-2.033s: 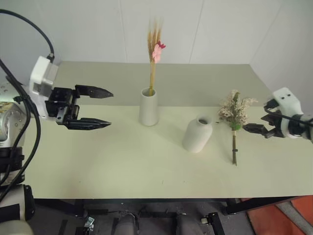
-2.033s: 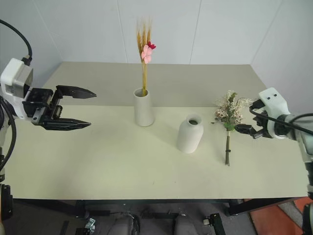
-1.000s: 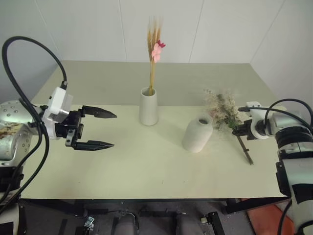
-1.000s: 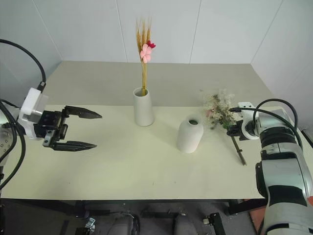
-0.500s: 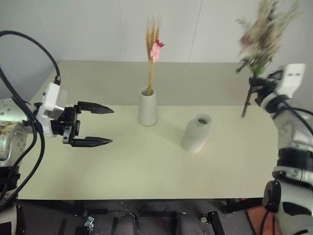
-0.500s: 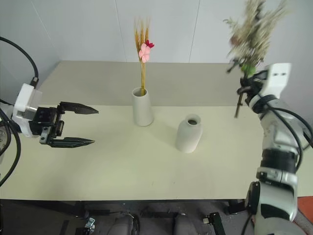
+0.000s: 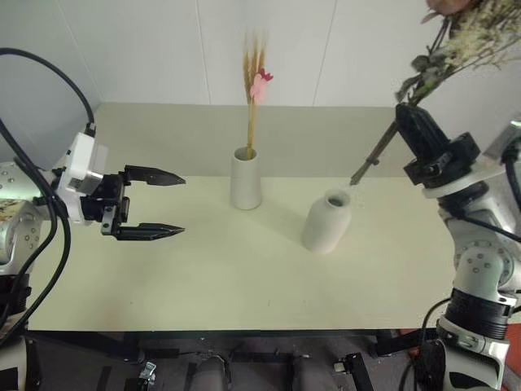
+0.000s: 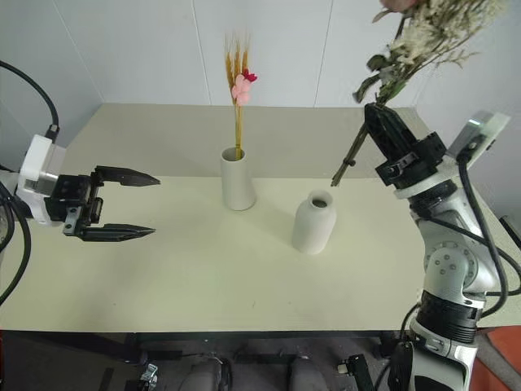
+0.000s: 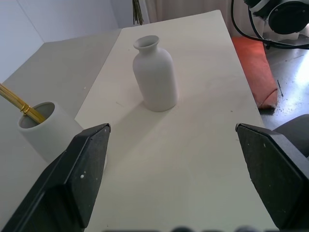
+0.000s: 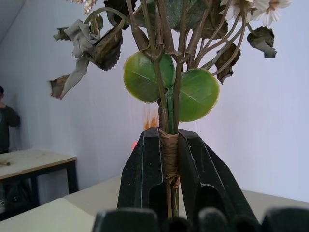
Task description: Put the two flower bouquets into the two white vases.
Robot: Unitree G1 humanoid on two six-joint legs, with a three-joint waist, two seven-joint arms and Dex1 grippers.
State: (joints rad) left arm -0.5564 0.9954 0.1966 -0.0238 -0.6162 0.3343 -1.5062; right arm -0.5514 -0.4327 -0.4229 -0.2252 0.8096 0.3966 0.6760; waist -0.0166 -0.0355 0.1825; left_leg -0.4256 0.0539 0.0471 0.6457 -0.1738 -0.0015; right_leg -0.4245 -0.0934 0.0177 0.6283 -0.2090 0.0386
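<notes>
The left gripper (image 7: 167,204) is held wide open at nine o'clock. The wheat bunch (image 7: 256,90) is seated in the tall vase (image 7: 247,177). The cream bunch (image 8: 423,41), clamped by the right gripper (image 8: 389,134), is tilted above the round vase (image 8: 314,221); its narrow mouth could be missed, or the vase toppled.

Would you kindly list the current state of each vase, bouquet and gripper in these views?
Tall vase: upright, holding the wheat bouquet.
Short vase: upright, empty.
Cream bouquet: lifted above the table, stem end tilted toward the short vase.
Right gripper: shut on the cream bouquet's stems.
Left gripper: open, holding nothing.
</notes>
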